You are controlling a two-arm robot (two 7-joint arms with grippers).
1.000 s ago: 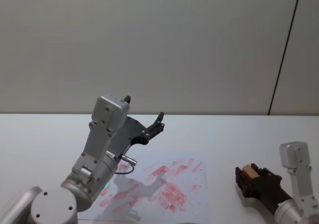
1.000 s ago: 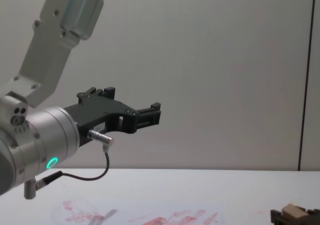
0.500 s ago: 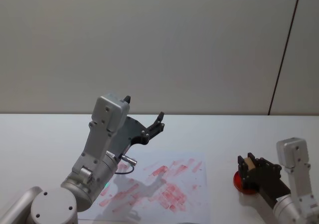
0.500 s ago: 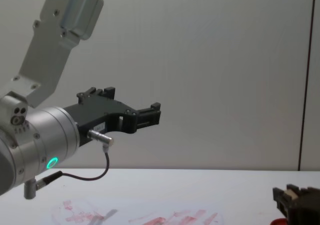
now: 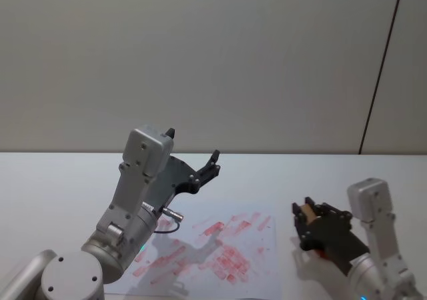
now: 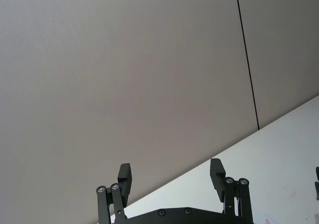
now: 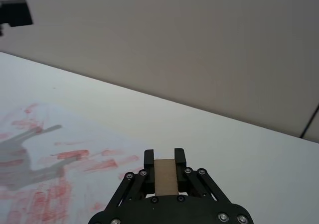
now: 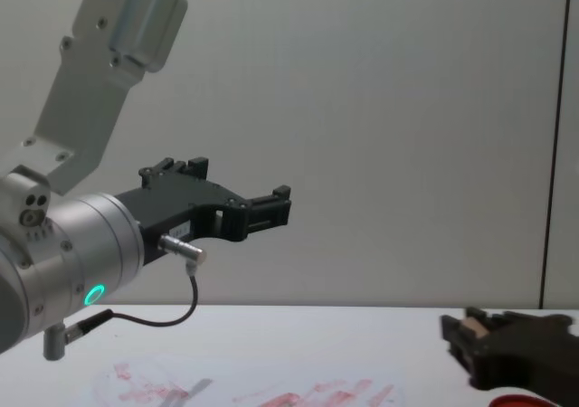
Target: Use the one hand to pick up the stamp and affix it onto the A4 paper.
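The left claw (image 5: 192, 145) is held open, raised over the one A4 paper (image 5: 220, 247). The right claw (image 5: 307, 208), clamped on the one stamp (image 7: 165, 176), has been carried off the single ink pad (image 8: 514, 398) near the surface's (image 5: 53, 180) right edge; pressing is judged next; two claws counted

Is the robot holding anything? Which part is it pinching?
The right tool pinches the wooden stamp by its two side faces; the left tool is open, holding nothing.
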